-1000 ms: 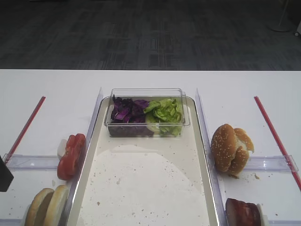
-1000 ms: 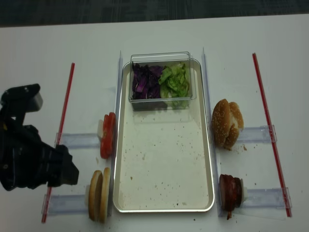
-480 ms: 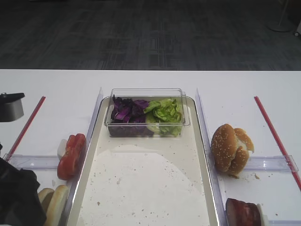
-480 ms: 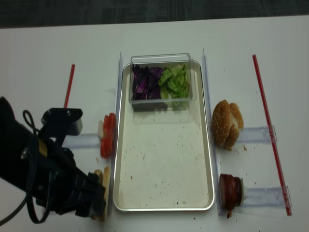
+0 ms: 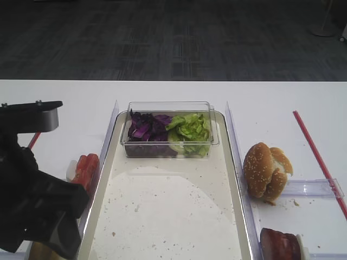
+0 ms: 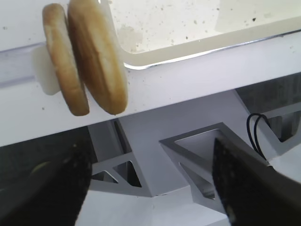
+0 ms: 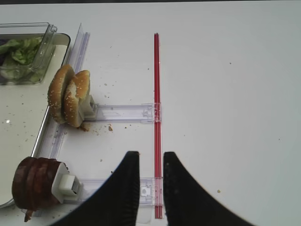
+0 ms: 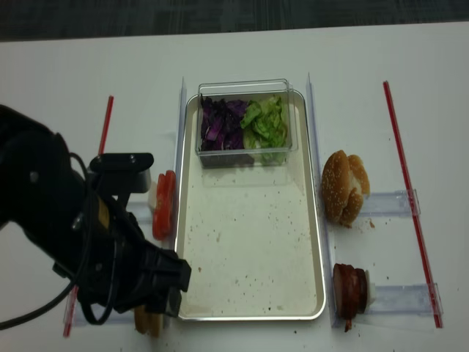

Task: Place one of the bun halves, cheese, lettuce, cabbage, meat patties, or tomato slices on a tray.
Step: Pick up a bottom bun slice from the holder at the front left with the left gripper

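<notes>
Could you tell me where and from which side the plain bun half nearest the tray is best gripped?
Grip the bun half across its two flat faces, near the rim, coming straight down from above. It stands on edge beside its twin, next to the tray, so its thin upright edge suits the left hand, whose fingers stand wide apart.

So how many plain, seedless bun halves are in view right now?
2. Both seedless bun halves stand on edge side by side just off the tray's near left corner: one further from the tray, the other beside its rim. The overhead views mostly hide them behind the left arm.
</notes>
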{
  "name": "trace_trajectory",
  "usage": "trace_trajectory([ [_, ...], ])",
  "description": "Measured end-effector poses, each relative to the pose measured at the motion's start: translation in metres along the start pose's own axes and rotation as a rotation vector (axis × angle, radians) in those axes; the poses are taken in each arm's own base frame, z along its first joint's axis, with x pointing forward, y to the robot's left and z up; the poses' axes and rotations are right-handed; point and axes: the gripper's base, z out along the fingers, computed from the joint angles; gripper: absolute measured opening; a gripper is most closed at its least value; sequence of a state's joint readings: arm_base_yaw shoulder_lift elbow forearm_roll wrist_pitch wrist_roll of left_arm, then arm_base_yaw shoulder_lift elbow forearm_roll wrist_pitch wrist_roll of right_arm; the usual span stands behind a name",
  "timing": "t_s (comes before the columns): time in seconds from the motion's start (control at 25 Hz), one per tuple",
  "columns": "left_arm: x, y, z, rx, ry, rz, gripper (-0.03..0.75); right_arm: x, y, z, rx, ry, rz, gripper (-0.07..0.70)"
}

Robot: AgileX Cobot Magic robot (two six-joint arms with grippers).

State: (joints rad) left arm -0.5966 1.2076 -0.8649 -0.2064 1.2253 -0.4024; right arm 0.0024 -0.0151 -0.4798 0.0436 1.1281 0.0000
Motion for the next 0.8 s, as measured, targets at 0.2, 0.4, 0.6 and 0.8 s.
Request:
trace_trajectory([
  [0.2, -0.012, -0.003, 0.019, -0.042, 0.077, -0.026, 0.468, 0.0, 0.0, 0.0, 0.0, 0.0, 0.0, 0.175],
  [0.4, -0.018, -0.003, 0.026, -0.057, 0.079, -0.029, 0.428, 0.0, 0.0, 0.0, 0.0, 0.0, 0.0, 0.175],
  [0.6, -0.022, -0.004, 0.027, -0.044, 0.037, -0.027, 0.405, 0.0, 0.0, 0.0, 0.0, 0.0, 0.0, 0.175],
  [0.8, -0.026, -0.005, 0.033, -0.05, 0.042, -0.03, 0.401, 0.0, 0.0, 0.0, 0.0, 0.0, 0.005, 0.175],
])
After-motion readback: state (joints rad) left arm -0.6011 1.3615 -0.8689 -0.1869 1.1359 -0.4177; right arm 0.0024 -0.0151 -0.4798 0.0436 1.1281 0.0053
